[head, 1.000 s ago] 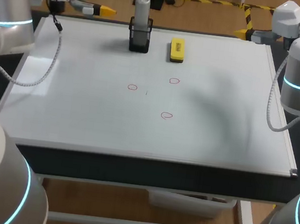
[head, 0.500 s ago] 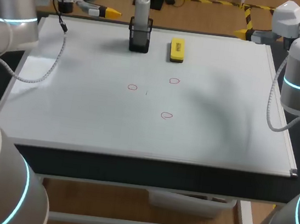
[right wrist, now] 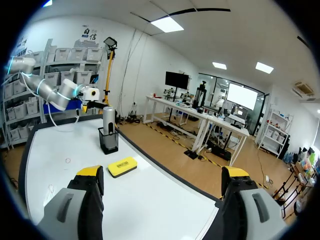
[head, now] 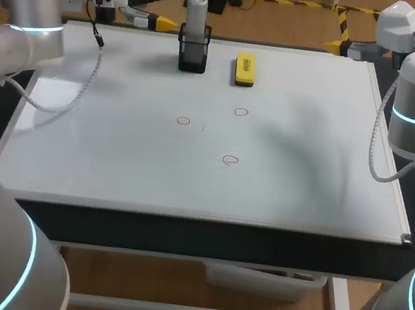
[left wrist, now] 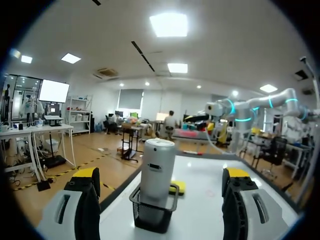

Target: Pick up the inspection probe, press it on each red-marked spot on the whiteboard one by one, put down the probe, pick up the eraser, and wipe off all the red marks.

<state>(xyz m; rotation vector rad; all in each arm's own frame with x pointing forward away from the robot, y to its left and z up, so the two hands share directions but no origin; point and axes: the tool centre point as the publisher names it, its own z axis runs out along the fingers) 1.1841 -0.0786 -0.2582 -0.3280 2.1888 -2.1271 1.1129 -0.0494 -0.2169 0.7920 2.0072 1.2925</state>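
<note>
1. probe (head: 197, 10): lower part hidden inside black mesh holder (head: 193, 55), head + L wrist views.
2. eraser (left wrist: 178, 187): partly behind holder in L wrist view.
3. speck (head: 202, 129) btwn red marks (head: 184, 120): too small to ID.
4. left gripper (left wrist: 161, 174), right gripper (right wrist: 162, 172): finger bases cut off at wrist-view edges.

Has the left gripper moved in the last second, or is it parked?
Yes. In the head view the left gripper has moved along the far edge of the whiteboard toward the probe in its black holder, which stayed put.
</note>
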